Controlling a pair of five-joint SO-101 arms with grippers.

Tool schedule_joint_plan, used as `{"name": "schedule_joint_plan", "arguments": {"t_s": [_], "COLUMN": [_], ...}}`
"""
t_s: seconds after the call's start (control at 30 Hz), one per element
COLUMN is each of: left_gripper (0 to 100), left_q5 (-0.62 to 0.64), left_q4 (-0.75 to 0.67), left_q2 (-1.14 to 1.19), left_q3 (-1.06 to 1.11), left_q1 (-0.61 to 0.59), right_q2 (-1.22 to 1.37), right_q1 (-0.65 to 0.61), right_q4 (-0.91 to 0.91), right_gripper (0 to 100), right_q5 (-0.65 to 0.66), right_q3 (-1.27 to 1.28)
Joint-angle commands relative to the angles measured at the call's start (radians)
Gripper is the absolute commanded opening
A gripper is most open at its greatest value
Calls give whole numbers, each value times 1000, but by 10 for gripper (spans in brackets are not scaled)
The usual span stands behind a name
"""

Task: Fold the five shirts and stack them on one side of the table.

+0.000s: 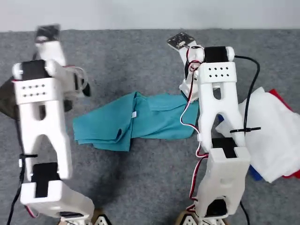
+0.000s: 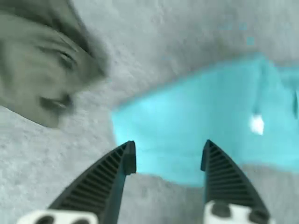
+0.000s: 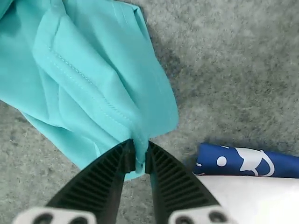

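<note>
We see the right end effector [image 3: 138,151] pinching the teal shirt [image 3: 84,70] by its edge, left end effector [image 2: 169,149] spread wide over its 9 o'clock end, white pile [image 1: 274,136] at 3 o'clock.

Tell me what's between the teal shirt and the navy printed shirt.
Nothing: a bare strip of grey mat separates the teal shirt and the navy printed shirt, seen in the right wrist view.

At the high view's left, the left gripper [image 2: 168,156] has its jaws wide apart; the right gripper [image 3: 138,156] pinches the teal shirt [image 3: 93,70].
</note>
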Motion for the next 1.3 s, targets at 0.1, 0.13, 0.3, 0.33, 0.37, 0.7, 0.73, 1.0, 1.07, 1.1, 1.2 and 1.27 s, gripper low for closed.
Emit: {"name": "schedule_joint_plan", "arguments": {"t_s": [0.1,0.13,0.3,0.33,0.37,0.7,0.73,1.0,1.07,1.1,1.2,1.27], "left_gripper": [229,229,229,229,229,224,224,220,192,176,147,147], "left_q5": [9,9,8,8,8,8,8,-60,-86,-97,-121,-121], "left_q4": [-18,-26,-51,-71,-89,-118,-121,-133,-137,-138,-153,-170], "left_q2": [-29,-29,-29,-21,-3,292,305,281,255,249,253,273], "left_q3": [245,274,358,378,400,288,277,268,268,268,269,271], "left_q1": [393,427,522,522,522,520,520,474,443,425,377,358], "right_q2": [-62,-62,-62,-62,-62,-62,-62,-62,-62,-62,-62,-62], "right_q1": [22,31,93,104,110,113,111,108,108,108,107,107], "right_q4": [12,10,4,-5,-7,-16,-15,-10,-10,-10,-10,-10], "right_gripper": [10,10,10,10,10,10,10,10,10,10,10,10], "right_q5": [9,9,9,9,9,11,11,11,11,11,11,11], "right_q3": [-2,-2,-2,-2,-2,-2,-2,-2,-2,-2,-2,-2]}}
